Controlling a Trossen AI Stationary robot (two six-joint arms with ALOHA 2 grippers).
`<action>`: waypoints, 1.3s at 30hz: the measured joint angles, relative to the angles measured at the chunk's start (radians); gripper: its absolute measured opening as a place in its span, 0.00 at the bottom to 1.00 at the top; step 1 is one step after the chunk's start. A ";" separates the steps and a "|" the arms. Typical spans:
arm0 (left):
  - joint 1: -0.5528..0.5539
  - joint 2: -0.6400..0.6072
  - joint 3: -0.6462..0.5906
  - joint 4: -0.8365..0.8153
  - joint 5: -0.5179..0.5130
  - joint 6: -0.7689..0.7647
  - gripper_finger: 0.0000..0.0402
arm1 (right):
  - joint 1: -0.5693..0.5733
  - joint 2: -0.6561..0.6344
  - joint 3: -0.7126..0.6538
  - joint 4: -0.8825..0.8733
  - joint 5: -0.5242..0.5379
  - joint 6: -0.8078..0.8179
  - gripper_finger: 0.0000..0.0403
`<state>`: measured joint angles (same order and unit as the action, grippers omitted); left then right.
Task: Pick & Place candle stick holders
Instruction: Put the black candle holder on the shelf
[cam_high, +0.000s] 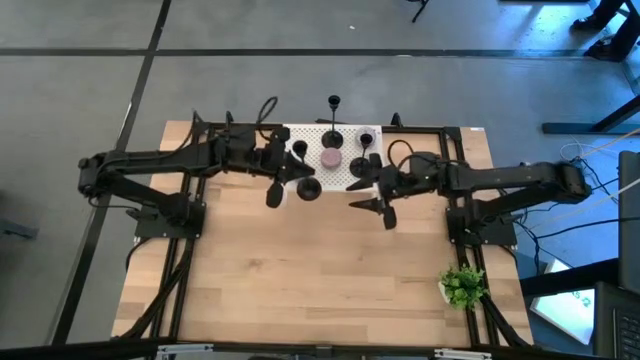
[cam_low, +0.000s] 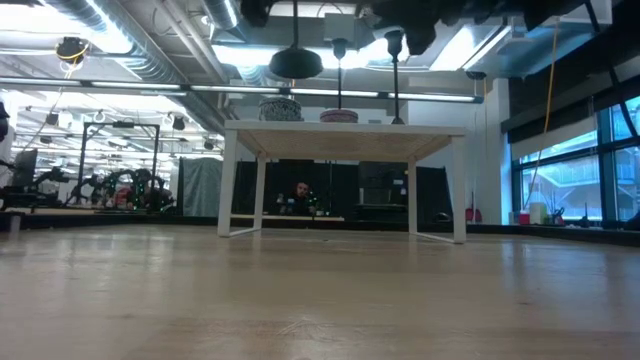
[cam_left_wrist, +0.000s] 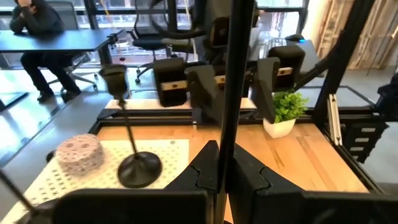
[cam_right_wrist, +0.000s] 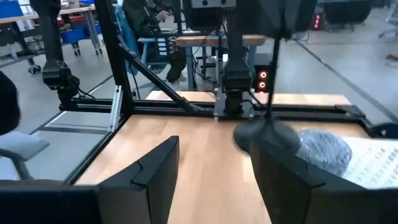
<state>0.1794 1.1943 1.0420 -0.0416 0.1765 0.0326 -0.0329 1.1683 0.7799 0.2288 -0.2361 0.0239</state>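
From where I stood, both dark arms reached in over the back half of the wooden table (cam_high: 300, 270), meeting near a white perforated stand on legs at the far edge.

The left gripper (cam_left_wrist: 225, 171) was clenched on the thin black stem of a candle stick holder (cam_left_wrist: 235, 81), the stem running straight up between its 2 fingers. From above, that holder's round flared base (cam_high: 308, 188) showed just off the stand's near edge, beside the left gripper's tip. The level view across the table showed a dark round base (cam_low: 295, 63) hanging high near the top of that view, clear of the wood.

The right gripper (cam_high: 378, 203) hovered over bare wood just right of the stand, its 2 fingers (cam_right_wrist: 155, 168) spread apart with nothing between them.

Another candle stick holder (cam_left_wrist: 132, 149) stood upright on the stand, base down, next to a pinkish round object (cam_left_wrist: 79, 152). A 3rd holder (cam_high: 334, 112) stood near the right gripper.

A small green plant in a white pot (cam_high: 462, 285) sat at the table's right side, well apart from the stand. A person (cam_left_wrist: 37, 25) sat at a desk beyond the table.
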 joint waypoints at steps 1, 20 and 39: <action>0.012 -0.005 0.000 -0.003 0.008 -0.001 0.02 | 0.000 -0.013 0.000 -0.020 0.004 0.014 0.50; 0.113 -0.058 0.001 0.001 0.060 0.018 0.02 | 0.069 -0.207 0.000 -0.384 0.437 0.130 0.50; 0.400 -0.053 0.016 0.024 0.212 0.009 0.02 | 0.068 -0.291 0.000 -0.549 0.635 0.205 0.50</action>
<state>0.5794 1.1418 1.0580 -0.0180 0.3885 0.0415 0.0349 0.8769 0.7803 -0.3198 0.3991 0.2287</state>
